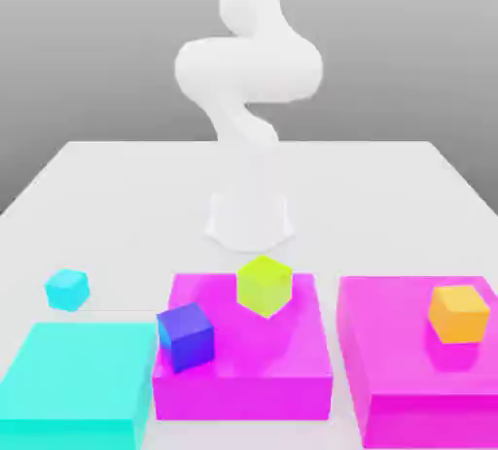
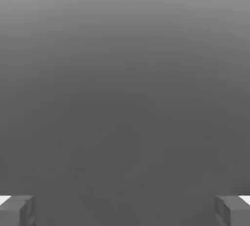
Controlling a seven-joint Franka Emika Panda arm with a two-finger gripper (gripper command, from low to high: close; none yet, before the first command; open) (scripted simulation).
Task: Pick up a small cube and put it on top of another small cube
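The small light cyan cube (image 1: 67, 289) sits on the white table at the exterior view's left, behind the big cyan block. The small dark blue-violet cube (image 1: 185, 336) rests at the left front corner of the middle magenta block (image 1: 253, 380), slightly overhanging its edge. The white arm (image 1: 248, 69) rises from its base at the table's middle and bends upward, well above and behind both cubes. In the hand view my gripper (image 2: 125, 210) is open: its grey fingertips (image 2: 17, 210) stand far apart with nothing between them, facing plain grey background.
A big flat cyan block (image 1: 78, 380) lies at the front left. A yellow-green cube (image 1: 265, 286) sits on the middle magenta block behind the blue-violet one. An orange cube (image 1: 459, 313) rests on a second magenta block (image 1: 409, 380) at the right.
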